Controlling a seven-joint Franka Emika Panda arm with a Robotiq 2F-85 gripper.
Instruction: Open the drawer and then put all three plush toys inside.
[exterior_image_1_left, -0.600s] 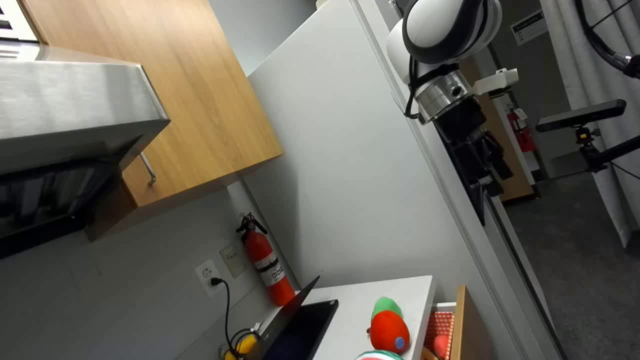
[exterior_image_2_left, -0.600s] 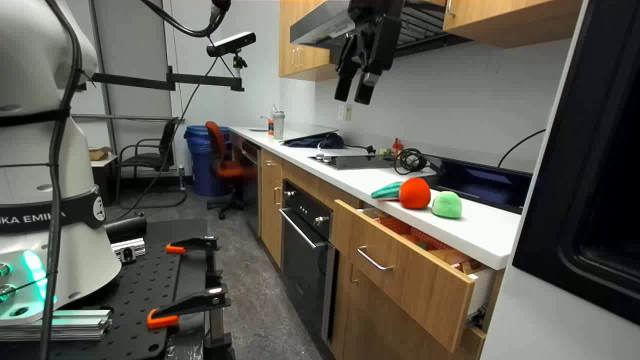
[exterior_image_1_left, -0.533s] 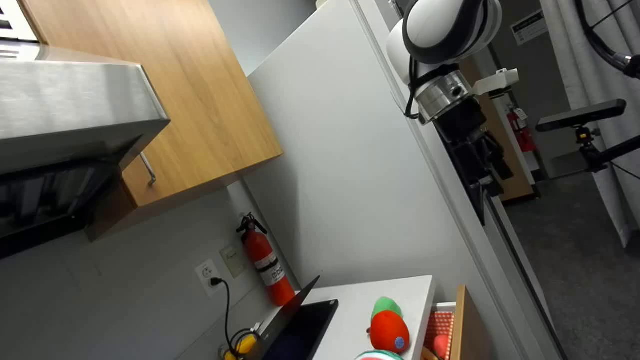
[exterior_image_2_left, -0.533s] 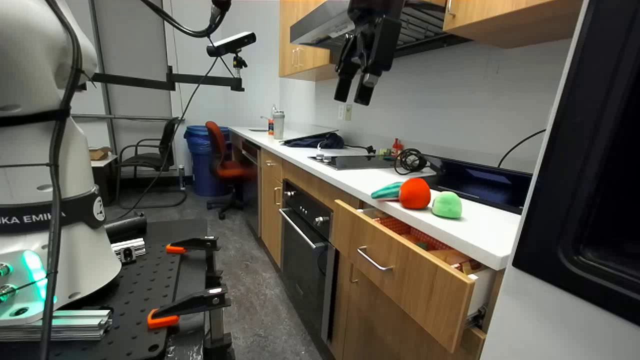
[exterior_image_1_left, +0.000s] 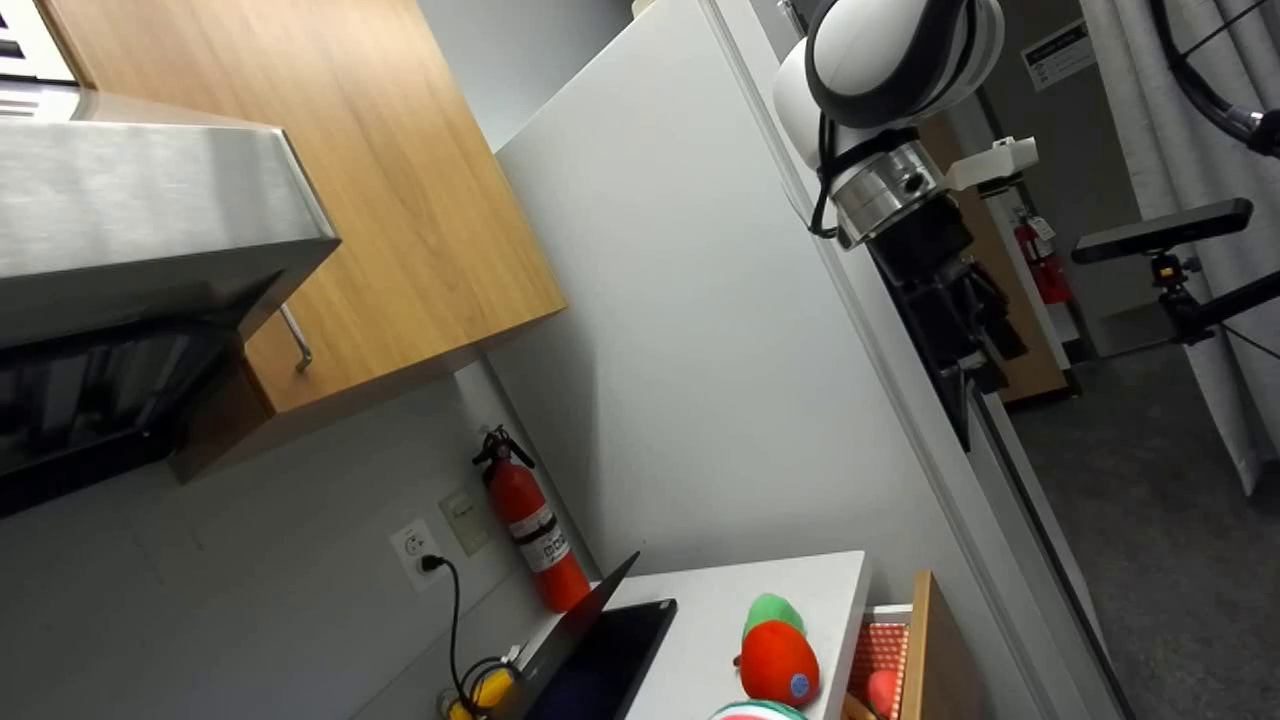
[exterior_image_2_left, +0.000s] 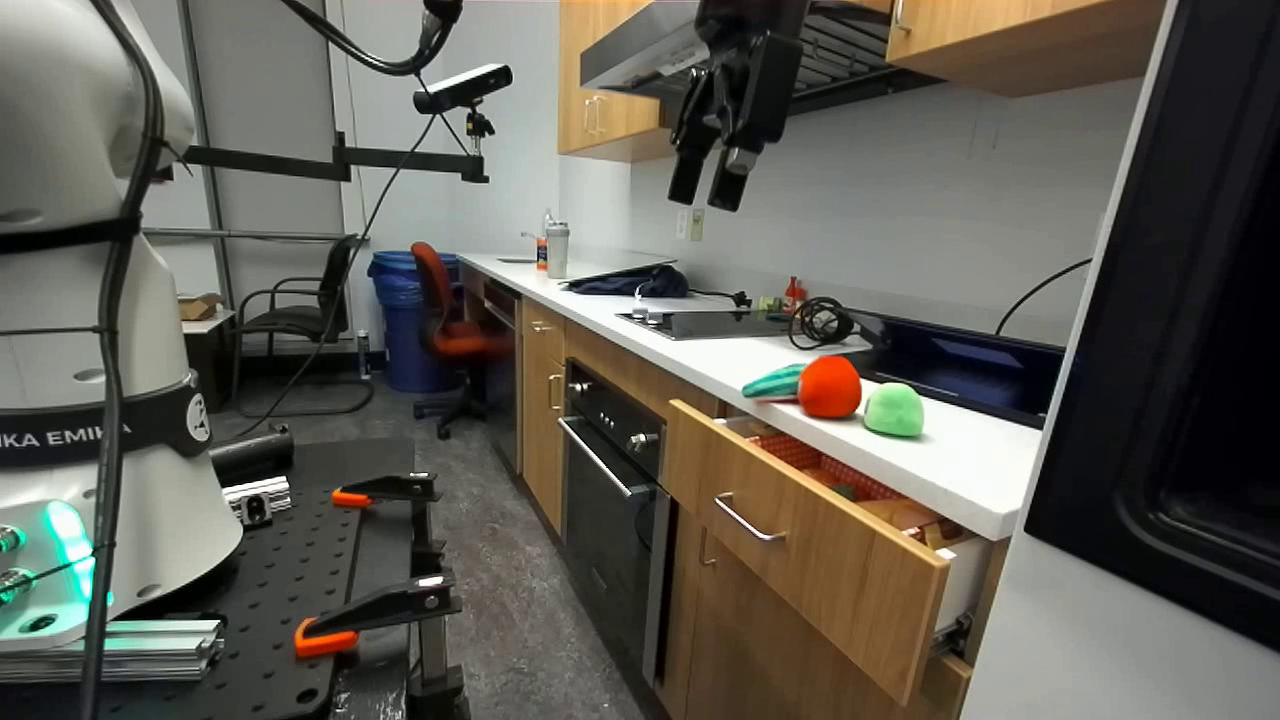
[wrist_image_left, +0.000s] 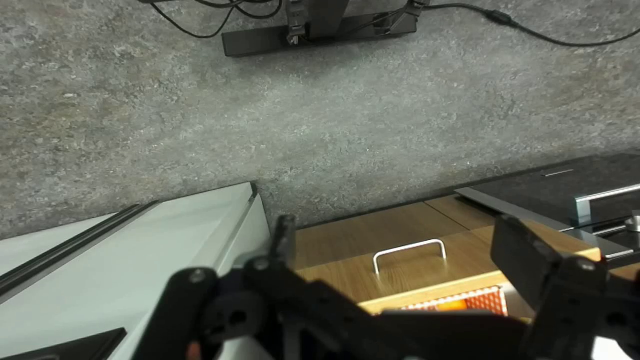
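Note:
The drawer (exterior_image_2_left: 800, 560) is pulled out, with a light-brown wooden front, and also shows in an exterior view (exterior_image_1_left: 935, 650) and the wrist view (wrist_image_left: 340, 280). It holds a red checked basket (wrist_image_left: 486, 301) with several things partly hidden. A red plush toy (exterior_image_2_left: 830, 386) (exterior_image_1_left: 780, 663) and a green one (exterior_image_2_left: 894, 409) (exterior_image_1_left: 772, 610) sit on the counter above the drawer. A striped watermelon-like toy (exterior_image_2_left: 775, 384) (exterior_image_1_left: 758, 712) lies beside the red one. An orange thing (wrist_image_left: 451, 305) shows inside the drawer; I cannot tell whether it is a plush toy. My gripper (exterior_image_2_left: 707, 188) (exterior_image_1_left: 968, 395) (wrist_image_left: 400, 245) is open and empty, high above the drawer.
A dark open case (exterior_image_2_left: 960, 365) and a cable coil (exterior_image_2_left: 822, 322) lie on the white counter (exterior_image_2_left: 960, 470). An oven (exterior_image_2_left: 615, 530) adjoins the drawer. A range hood (exterior_image_1_left: 160, 210) and wall cupboard (exterior_image_1_left: 330, 180) hang above. A white panel (exterior_image_1_left: 690, 330) stands beside the drawer.

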